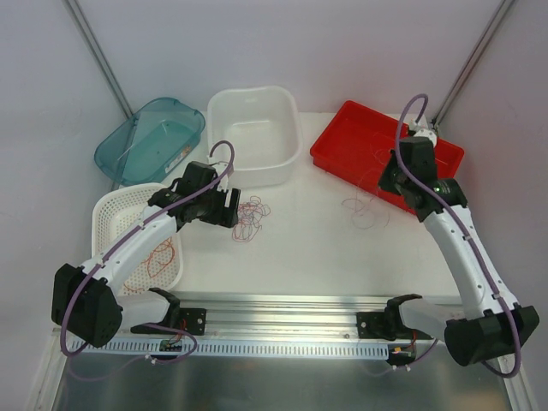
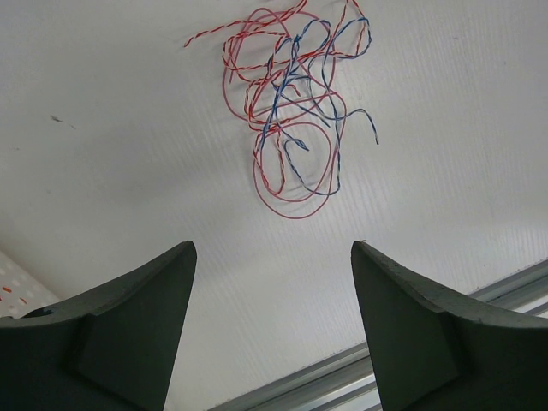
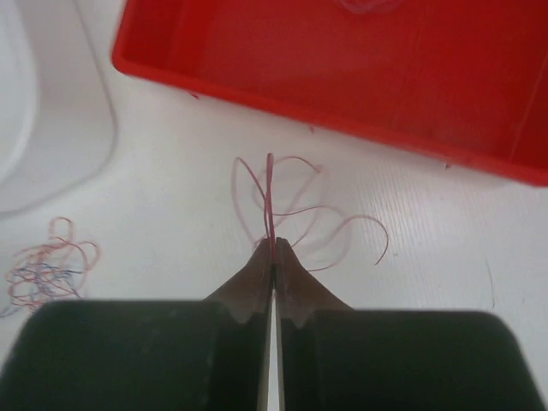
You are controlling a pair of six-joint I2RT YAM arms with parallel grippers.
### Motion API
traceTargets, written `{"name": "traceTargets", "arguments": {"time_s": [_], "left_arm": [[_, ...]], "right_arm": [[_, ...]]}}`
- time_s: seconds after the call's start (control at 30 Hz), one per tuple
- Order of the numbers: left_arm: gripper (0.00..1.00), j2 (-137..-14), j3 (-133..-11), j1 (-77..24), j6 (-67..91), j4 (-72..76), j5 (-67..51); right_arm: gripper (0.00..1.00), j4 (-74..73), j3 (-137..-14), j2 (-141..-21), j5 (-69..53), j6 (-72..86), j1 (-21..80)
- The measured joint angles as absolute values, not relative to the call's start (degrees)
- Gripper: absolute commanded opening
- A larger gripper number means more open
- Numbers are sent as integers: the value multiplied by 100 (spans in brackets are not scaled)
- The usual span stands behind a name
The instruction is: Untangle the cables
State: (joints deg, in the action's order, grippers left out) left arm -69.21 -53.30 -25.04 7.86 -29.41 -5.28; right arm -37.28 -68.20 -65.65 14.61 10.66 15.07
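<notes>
A tangle of thin red and blue cables (image 1: 249, 218) lies on the white table; it shows in the left wrist view (image 2: 295, 111) ahead of my left gripper (image 2: 272, 257), which is open, empty and apart from it. In the top view the left gripper (image 1: 229, 208) sits just left of the tangle. My right gripper (image 3: 274, 244) is shut on a thin red cable (image 3: 269, 193) whose loops (image 3: 342, 235) trail over the table. In the top view these loops (image 1: 366, 210) hang below the right gripper (image 1: 387, 181), beside the red tray.
A red tray (image 1: 342, 141) stands at the back right, a white tub (image 1: 254, 110) at the back middle, a teal tub (image 1: 137, 141) at the back left. A white basket (image 1: 111, 218) holding red wire (image 1: 161, 254) sits under the left arm. A metal rail (image 1: 282, 321) runs along the near edge.
</notes>
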Motion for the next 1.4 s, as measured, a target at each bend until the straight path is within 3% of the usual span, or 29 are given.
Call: {"name": "traceTargets", "arguments": {"time_s": [0.47, 0.83, 0.97, 1.0, 1.1, 1.2, 1.4], "left_arm": [[73, -6956, -5286, -2504, 784, -2939, -528], [74, -7054, -5286, -2504, 784, -2936, -528], [74, -7120, -5286, -2504, 784, -2939, -530], [74, -7135, -5284, -2504, 784, -2939, -530], [74, -7137, -5284, -2504, 784, -2939, -532], [74, -7137, -5284, -2504, 784, -2939, -532], [74, -7137, -5284, -2504, 784, -2939, -532]], "right_arm": [[1, -4099, -10490, -7387, 1540, 403, 814], [4, -3677, -10879, -8779, 1278, 283, -510], [26, -3518, -10403, -9351, 1284, 410, -821], [39, -3529, -10333, -9533, 1291, 440, -891], [62, -3579, -10237, -10025, 1308, 530, -1026], [73, -3697, -10009, -10193, 1264, 519, -1079], [77, -3693, -9166, -9561, 956, 327, -803]]}}
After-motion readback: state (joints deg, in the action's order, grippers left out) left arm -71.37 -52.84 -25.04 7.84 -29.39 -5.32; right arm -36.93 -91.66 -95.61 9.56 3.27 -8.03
